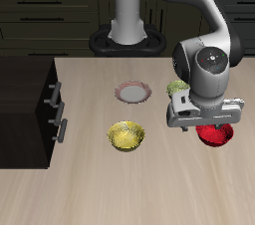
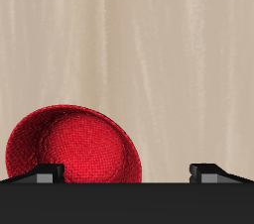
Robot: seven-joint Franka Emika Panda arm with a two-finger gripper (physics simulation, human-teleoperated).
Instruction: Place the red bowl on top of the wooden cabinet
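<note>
Step in hand: I judge this to be the approach to the pick; nothing is lifted yet, and the cabinet stage is not begun.

My gripper [image 1: 203, 119]: I hover over the table with my two fingers spread wide apart, nothing held between them. In the wrist view both fingertips [image 2: 45, 173] show with the red bowl in the left part of the gap and bare tabletop toward the right fingertip.

Red bowl [image 1: 216, 134]: it sits upright on the table [image 1: 149, 194], partly hidden beneath my hand in the exterior view. In the wrist view the red bowl [image 2: 79, 149] lies off toward one fingertip, not centred in the gap, its textured inside facing up.

Wooden cabinet [image 1: 25, 105]: it stands at the far side of the table from the bowl, well apart, its flat top bare and its silver handles facing the bowls.

Other things: a yellow bowl [image 1: 127, 135] and a plate [image 1: 132, 92] lie between me and the cabinet; an olive-green bowl [image 1: 177, 88] sits just behind my hand.

Next move, as I judge it: I should shift sideways so one finger falls inside the bowl's rim and the other outside, then descend and close on the wall.

Afterwards: lift high enough to clear the yellow bowl and the cabinet's edge, carry across, set down on the top.

Risk: closing now would miss the rim or nudge the bowl away.
</note>
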